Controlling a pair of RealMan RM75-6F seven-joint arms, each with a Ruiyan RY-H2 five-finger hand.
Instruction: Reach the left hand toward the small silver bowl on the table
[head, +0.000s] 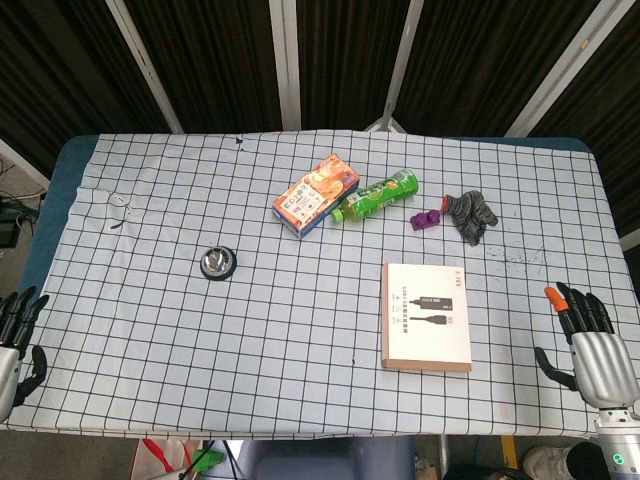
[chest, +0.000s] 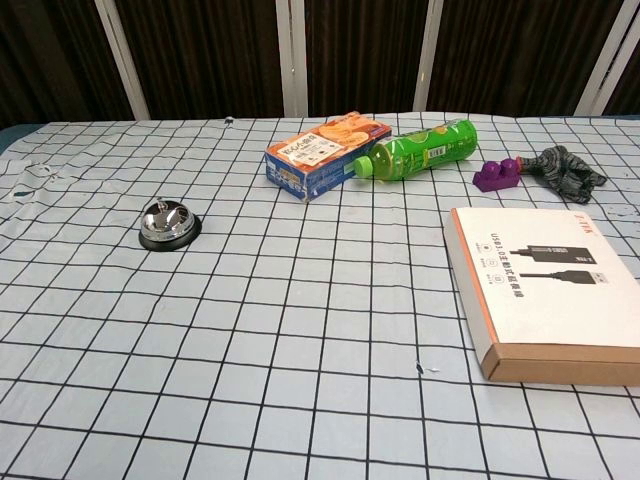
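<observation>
The left hand (head: 18, 345) is seen at the near left edge of the table (head: 150, 400), fingers spread apart and nothing held. The right hand (head: 588, 340) is seen at the near right edge, likewise with fingers apart and empty. Neither hand appears in the chest view.

Between the hands, toward the right, a flat white cable box (head: 427, 316) lies on the checked cloth.

Further in, on the left half of the table, the small silver bowl (head: 216, 262) is found, standing alone and well apart from every other object. In the chest view it (chest: 167, 224) is shown as a polished metal dome on a dark base with a small knob on top. It is judged to be light, rigid and slippery on its curved surface; a grasp low around the base rim is judged more secure than one on the dome. The reach is not yet begun; a forward and inward travel of the left hand is judged necessary.

Beyond the bowl, a snack box (head: 316, 193) and a green bottle (head: 377, 195) lie touching. To their right a purple block (head: 427, 218) lies just beside a grey glove (head: 470, 212).
</observation>
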